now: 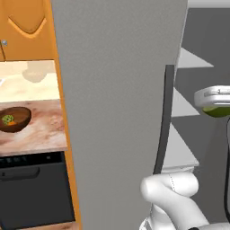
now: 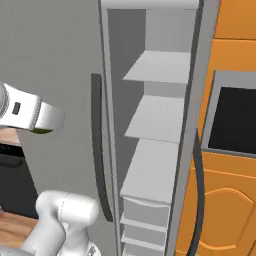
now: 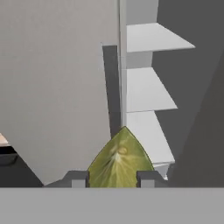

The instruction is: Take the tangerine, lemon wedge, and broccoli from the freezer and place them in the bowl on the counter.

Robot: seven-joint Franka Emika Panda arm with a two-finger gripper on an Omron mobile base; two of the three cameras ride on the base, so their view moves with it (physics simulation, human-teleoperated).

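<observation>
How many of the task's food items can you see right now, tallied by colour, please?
Yellow-green: 1, the lemon wedge, held in the gripper.
Deeper green: 1, the broccoli, in the bowl.
Orange: 1, the tangerine, in the bowl.
Total: 3.

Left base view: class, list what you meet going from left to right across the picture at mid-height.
Bowl → counter → freezer door → door handle → shelves → lemon wedge
</observation>
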